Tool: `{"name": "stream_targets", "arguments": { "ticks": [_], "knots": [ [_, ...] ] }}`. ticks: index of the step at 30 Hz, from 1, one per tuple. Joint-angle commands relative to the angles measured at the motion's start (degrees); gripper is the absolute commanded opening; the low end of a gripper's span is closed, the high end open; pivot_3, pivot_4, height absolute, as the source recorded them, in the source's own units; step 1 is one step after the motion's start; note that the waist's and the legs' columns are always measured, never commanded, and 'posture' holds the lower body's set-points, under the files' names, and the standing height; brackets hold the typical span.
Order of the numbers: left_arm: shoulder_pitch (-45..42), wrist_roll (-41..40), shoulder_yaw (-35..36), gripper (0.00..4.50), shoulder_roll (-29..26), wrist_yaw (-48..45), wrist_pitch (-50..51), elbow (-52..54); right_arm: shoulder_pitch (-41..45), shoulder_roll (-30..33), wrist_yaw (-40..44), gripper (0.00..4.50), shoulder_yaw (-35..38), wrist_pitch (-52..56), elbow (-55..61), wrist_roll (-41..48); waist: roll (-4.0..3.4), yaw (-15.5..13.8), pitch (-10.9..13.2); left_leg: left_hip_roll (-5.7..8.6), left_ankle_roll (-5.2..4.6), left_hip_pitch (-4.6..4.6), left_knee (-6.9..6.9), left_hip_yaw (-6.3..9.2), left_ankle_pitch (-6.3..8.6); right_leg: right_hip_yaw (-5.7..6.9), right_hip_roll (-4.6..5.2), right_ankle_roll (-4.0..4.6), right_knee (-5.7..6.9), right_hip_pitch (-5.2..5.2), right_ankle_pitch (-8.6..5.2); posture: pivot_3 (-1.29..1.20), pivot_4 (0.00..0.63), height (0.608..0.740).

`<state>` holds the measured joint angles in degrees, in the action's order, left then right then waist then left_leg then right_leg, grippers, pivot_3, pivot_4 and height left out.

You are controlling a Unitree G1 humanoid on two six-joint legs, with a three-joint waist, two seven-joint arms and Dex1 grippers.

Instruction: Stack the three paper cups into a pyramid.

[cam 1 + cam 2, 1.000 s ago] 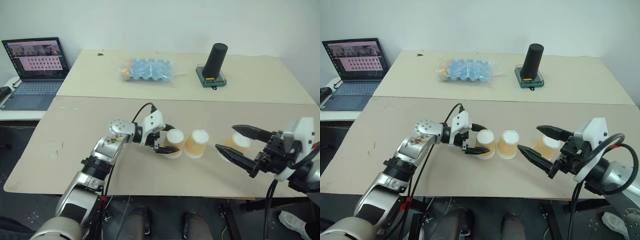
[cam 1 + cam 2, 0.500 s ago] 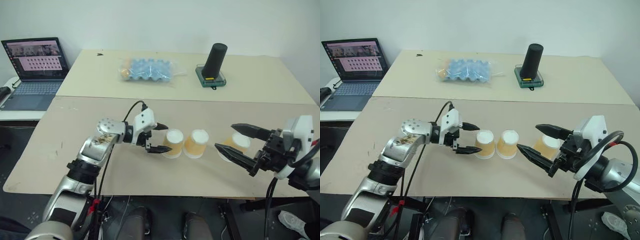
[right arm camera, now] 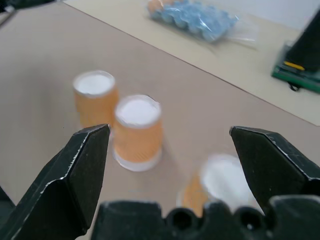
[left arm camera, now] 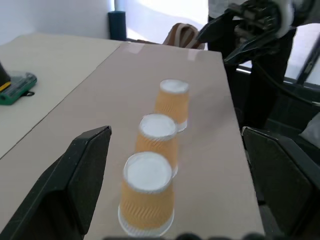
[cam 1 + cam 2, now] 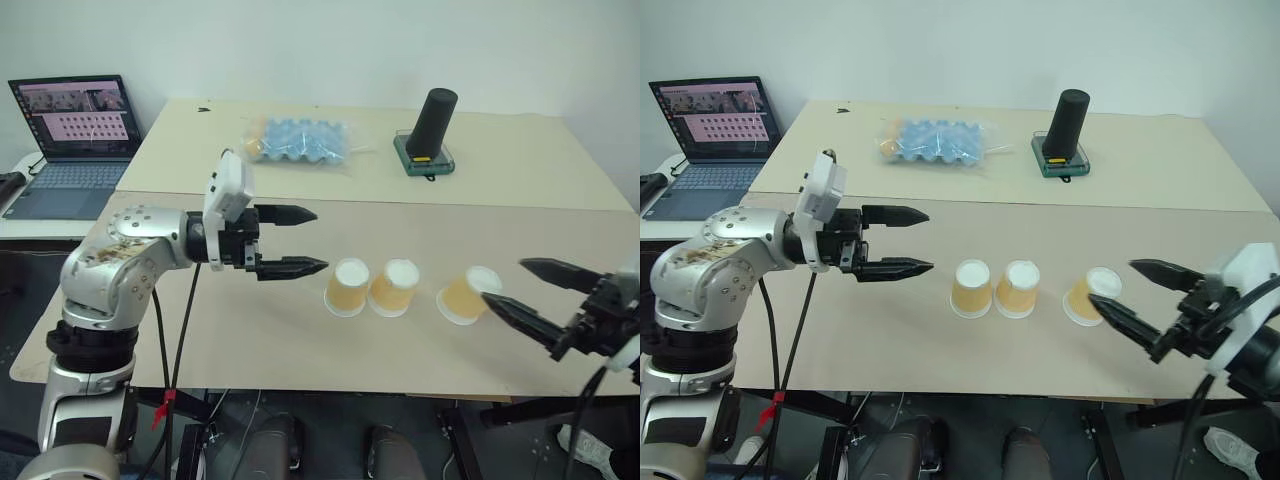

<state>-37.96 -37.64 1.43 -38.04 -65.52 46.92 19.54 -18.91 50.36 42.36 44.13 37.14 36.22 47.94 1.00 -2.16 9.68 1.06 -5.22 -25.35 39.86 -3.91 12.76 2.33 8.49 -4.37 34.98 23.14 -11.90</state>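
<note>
Both your end effectors pulled back: left end effector [image 5: 288,240] lifted off to 9 o'clock, right end effector [image 5: 535,292] out at 3, jaws apart, empty; three paper cups [image 5: 347,288] [image 5: 393,288] [image 5: 466,295] sit inverted in a row mid tabletop [image 5: 300,340], pyramid not begun

On the near table [image 5: 250,340] you have three paper cups in a row, all upside down: the left cup [image 5: 346,287] and the middle cup [image 5: 393,288] stand just beside each other, and the right cup [image 5: 466,296] sits apart from them. Your left gripper [image 5: 297,240] hangs above the table to the left of the row, pointing toward it with its jaws apart. Your right gripper [image 5: 533,293] is just right of the right cup, jaws spread, touching nothing. Behind, on the far table [image 5: 520,160], the egg tray in its bag [image 5: 297,140] lies left of the tall cylinder [image 5: 432,124] on its base. A laptop [image 5: 70,140] sits far left.
</note>
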Motion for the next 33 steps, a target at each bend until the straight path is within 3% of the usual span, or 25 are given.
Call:
{"name": "stream_targets", "arguments": {
  "ticks": [1, 9, 19, 27, 33],
  "knots": [
    [-0.4, -1.4, -1.0, 4.47, -1.4, -0.6, 0.1, 1.8, 0.8, 0.1, 1.6, 4.50, -0.7, -3.5, -3.6, -4.2, -0.03, 0.1, 0.0, 0.00, 0.02, 0.00, 0.00, -0.02, -0.01, -0.02, 0.00, 0.00, 0.03, -0.01, 0.00, 0.00, 0.150, 0.726],
    [-2.2, 1.1, -3.7, 4.47, -3.6, -0.9, -2.3, 0.1, 4.6, -3.2, 2.2, 4.50, -12.4, -7.2, -9.0, -10.7, -0.03, 0.4, 0.0, -0.04, 0.08, 0.03, -0.03, -0.04, -0.05, -0.04, -0.05, 0.09, 0.02, 0.04, -0.07, 0.00, 0.150, 0.726],
    [-4.1, 3.8, -5.8, 4.47, -3.7, -0.9, -5.7, -1.5, 10.9, -7.5, 1.7, 4.50, -17.3, -8.4, -12.6, -11.3, -0.04, 0.2, 0.0, -0.02, 0.07, 0.03, -0.06, -0.04, -0.04, -0.05, -0.03, 0.06, 0.02, 0.05, -0.07, 0.00, 0.150, 0.726],
    [-4.1, 2.9, -5.7, 4.47, -2.9, 0.0, -5.1, -0.9, 13.2, -8.5, 0.7, 4.50, -17.1, -9.1, -15.3, -12.8, -0.05, 0.1, 0.0, 0.00, 0.06, 0.02, -0.06, -0.04, -0.04, -0.04, -0.03, 0.05, 0.02, 0.05, -0.06, 0.00, 0.150, 0.726],
    [-4.0, 2.8, -5.7, 4.47, -3.1, 0.3, -4.8, -1.0, 12.7, -7.8, 1.0, 4.50, -11.0, -8.3, -12.7, -9.4, -0.05, 0.1, 0.0, 0.00, 0.07, 0.02, -0.06, -0.04, -0.04, -0.05, -0.03, 0.04, 0.04, 0.02, -0.06, 0.00, 0.150, 0.726]
  ]
}}
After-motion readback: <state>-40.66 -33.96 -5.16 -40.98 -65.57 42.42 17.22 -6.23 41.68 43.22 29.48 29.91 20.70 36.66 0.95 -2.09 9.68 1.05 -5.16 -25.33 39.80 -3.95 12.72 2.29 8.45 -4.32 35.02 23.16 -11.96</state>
